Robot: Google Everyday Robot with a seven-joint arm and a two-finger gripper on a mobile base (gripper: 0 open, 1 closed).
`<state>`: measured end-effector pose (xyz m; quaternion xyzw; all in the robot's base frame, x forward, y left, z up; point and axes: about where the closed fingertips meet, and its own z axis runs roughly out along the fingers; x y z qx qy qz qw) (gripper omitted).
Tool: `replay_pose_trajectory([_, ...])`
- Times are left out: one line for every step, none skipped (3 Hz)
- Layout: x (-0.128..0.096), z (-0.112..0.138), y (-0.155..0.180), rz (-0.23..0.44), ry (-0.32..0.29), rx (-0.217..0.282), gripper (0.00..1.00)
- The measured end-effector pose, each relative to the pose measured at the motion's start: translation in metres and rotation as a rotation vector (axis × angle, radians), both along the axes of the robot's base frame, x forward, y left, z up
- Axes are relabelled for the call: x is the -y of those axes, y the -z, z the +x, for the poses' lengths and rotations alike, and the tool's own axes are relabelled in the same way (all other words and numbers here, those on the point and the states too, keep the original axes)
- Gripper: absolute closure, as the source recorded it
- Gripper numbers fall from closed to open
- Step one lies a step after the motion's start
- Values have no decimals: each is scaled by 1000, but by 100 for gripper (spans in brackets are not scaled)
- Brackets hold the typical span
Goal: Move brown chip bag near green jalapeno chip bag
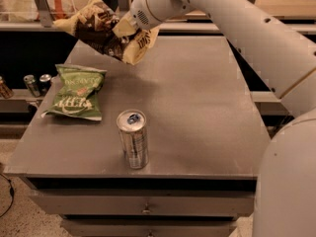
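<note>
My gripper (124, 29) is opening on the brown chip bag (101, 31), which is in the air above the far left part of the grey table (197, 107). The bag is crinkled, dark brown with cream-yellow ends, and tilts with one end up to the left. The green jalapeno chip bag (75, 92) lies flat on the table's left side, below and to the front of the brown bag. My white arm (237, 19) reaches in from the right.
A silver drink can (133, 139) stands upright near the table's front edge, right of the green bag. Three more cans (37, 84) sit on a lower shelf off the table's left side. Shelving runs along the back.
</note>
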<state>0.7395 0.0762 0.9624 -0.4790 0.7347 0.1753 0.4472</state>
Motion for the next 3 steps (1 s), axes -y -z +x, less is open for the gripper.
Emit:
replay_pose_trajectory([-5,-5,-3,13,-20,-4,36])
replay_pose_trajectory([-13,-9,-3,25,-38,-12,12])
replay_pose_trajectory([-17,-12,0,27,-52,-20,0])
